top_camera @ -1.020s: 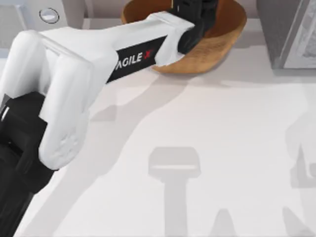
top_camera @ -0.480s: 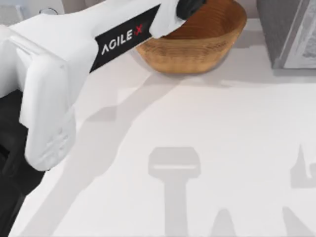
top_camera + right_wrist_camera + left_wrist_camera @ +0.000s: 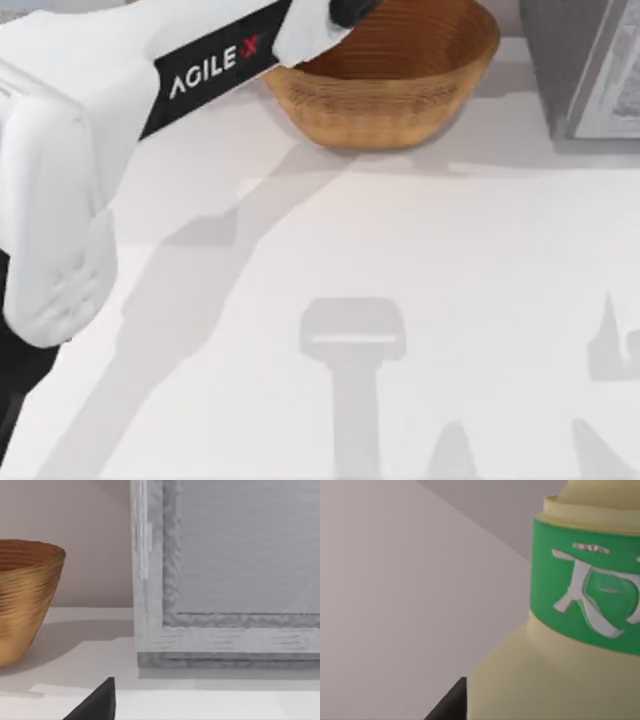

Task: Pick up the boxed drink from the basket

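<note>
The basket (image 3: 400, 110), golden-brown woven wicker, stands at the back middle of the table, and the part of its ribbed inside that shows holds nothing. My left arm (image 3: 210, 65) reaches over its left rim and runs past the picture's top edge. In the left wrist view the boxed drink (image 3: 520, 680), pale yellow with a green band bearing a white mark, sits right against the camera. My left gripper (image 3: 545, 705) is shut on it, and one black fingertip (image 3: 447, 702) shows beside it with a plain wall behind. The right wrist view shows the basket (image 3: 25, 600) from the side.
A grey appliance (image 3: 590, 70) stands at the back right, close to the basket; its framed front (image 3: 225, 580) faces the right wrist camera. One dark fingertip (image 3: 97, 702) of my parked right arm shows low over the white table (image 3: 400, 280).
My left arm has lifted and drawn toward the view's top left. Its dark wrist, which covered the basket's middle, is now at the top edge, and the basket's inside is uncovered.
</note>
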